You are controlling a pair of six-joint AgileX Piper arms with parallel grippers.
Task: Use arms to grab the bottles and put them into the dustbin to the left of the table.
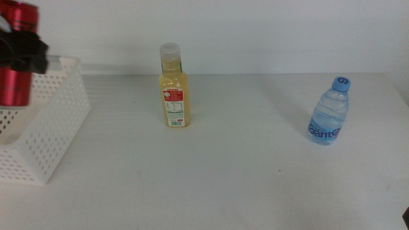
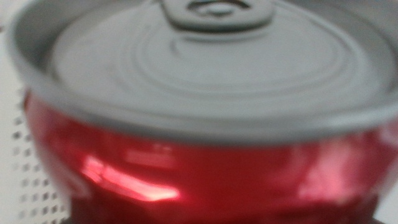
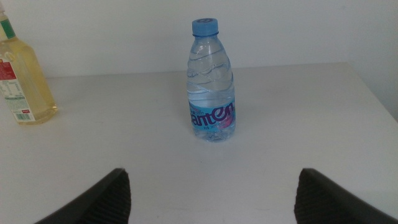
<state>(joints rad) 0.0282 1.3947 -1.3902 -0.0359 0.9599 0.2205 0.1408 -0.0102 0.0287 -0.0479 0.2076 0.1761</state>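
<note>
Middle view shows the left end effector clamping the slim red metal can above the white perforated plastic dustbin. Right end effector gapes wide near the clear blue-capped water bottle standing on the off-white bench.

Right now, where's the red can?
In the middle view, the red can is at the far left, held upright by the left gripper above the white dustbin, well left of the juice bottle.

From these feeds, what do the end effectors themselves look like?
The left end effector shows only as a black, blocky shape at the middle view's left edge. The right end effector shows two dark, rounded, matte jaw tips set wide apart. No cables, housings or markings are visible.
</note>
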